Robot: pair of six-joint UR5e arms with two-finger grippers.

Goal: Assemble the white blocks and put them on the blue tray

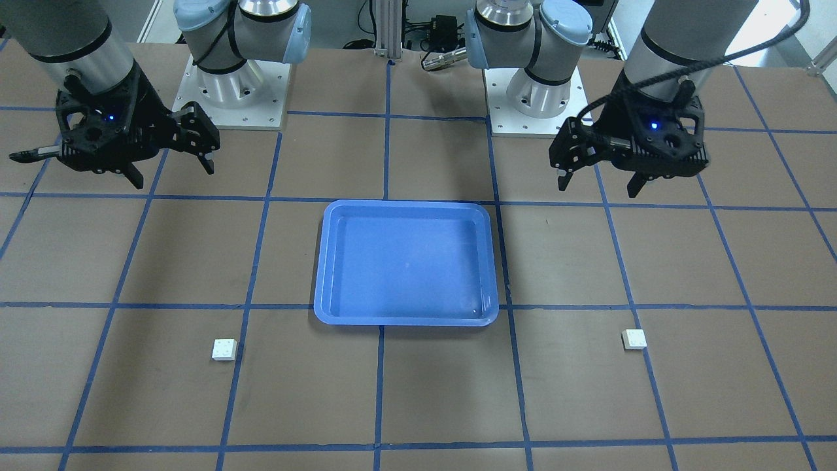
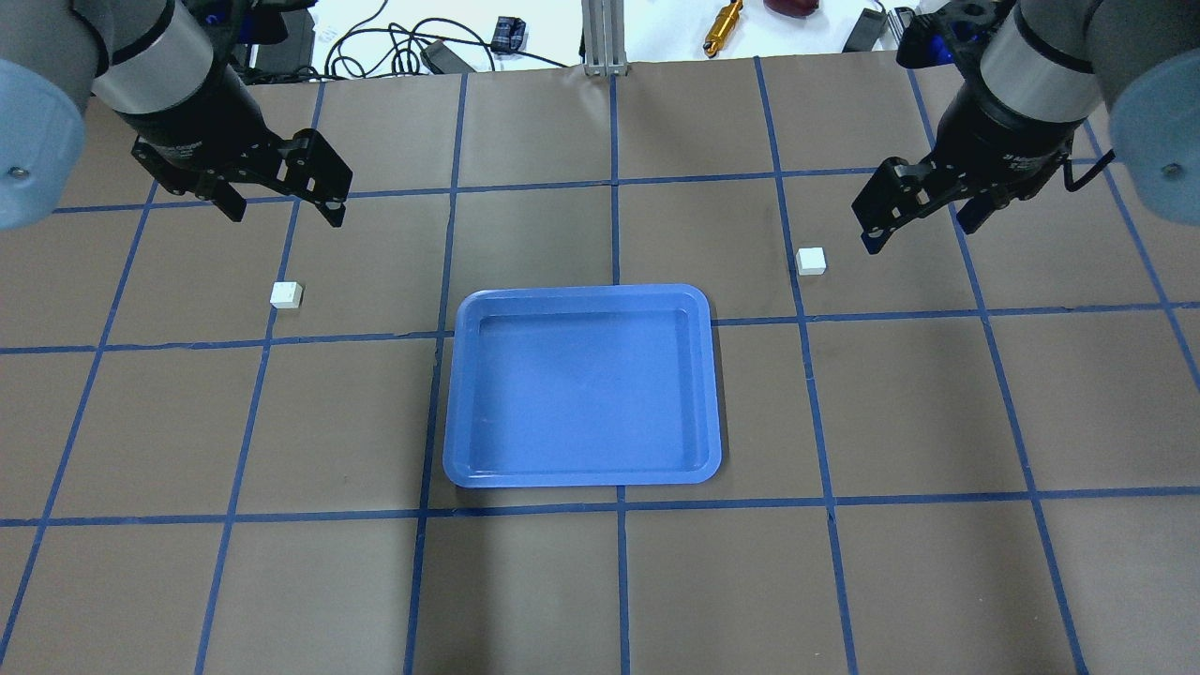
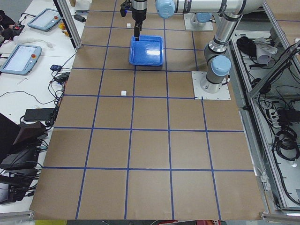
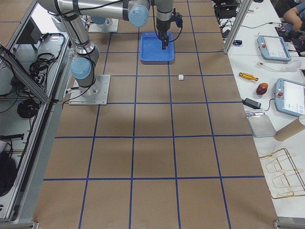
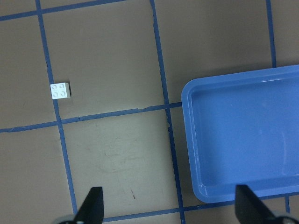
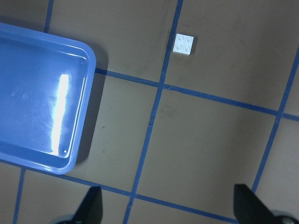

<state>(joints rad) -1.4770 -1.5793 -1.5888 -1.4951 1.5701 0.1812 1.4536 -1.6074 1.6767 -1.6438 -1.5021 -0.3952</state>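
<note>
The blue tray (image 2: 581,384) lies empty at the table's middle. One white block (image 2: 287,295) sits on the paper off the tray's far left corner. The other white block (image 2: 811,261) sits off its far right corner. My left gripper (image 2: 286,214) hangs open and empty above the table near the left block, not touching it. My right gripper (image 2: 919,234) hangs open and empty just right of the right block. In the left wrist view, the block (image 5: 61,90) is far ahead to the left, the tray (image 5: 243,140) to the right. In the right wrist view, the block (image 6: 183,44) is ahead, the tray (image 6: 42,102) to the left.
Brown paper with a blue tape grid (image 2: 619,506) covers the table. The two arm bases (image 1: 232,91) (image 1: 539,91) stand on white plates at the robot's edge. Cables and small tools (image 2: 727,23) lie beyond the far edge.
</note>
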